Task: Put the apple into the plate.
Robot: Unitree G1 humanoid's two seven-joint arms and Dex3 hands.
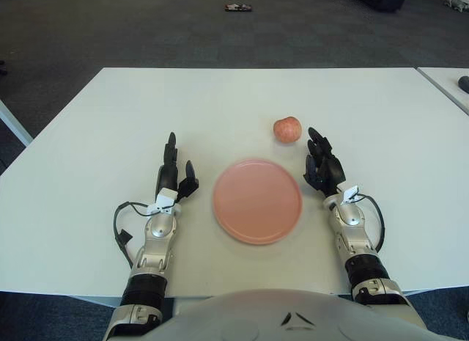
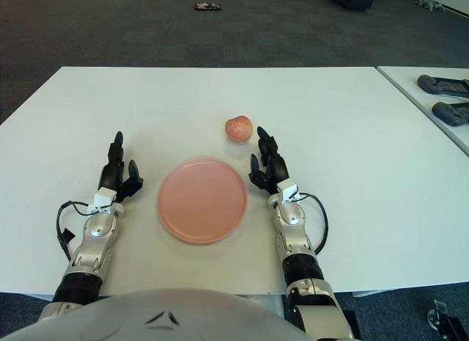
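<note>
apple (image 1: pixel 288 129) beyond plate (image 1: pixel 257 201), right hand (image 1: pixel 323 166) near, seemingly open

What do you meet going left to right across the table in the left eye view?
Left robot hand → plate → apple → right robot hand, all on the white table.

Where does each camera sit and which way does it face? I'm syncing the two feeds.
Left eye view: on the head, looking forward and down at the white table; shows the left hand left of the pink plate, the right hand right of it, both forearms, chest edge.
Right eye view: same head, slightly to the right; also catches controllers on a neighbouring table.
Shared: the apple beyond the plate, both open hands.
</note>
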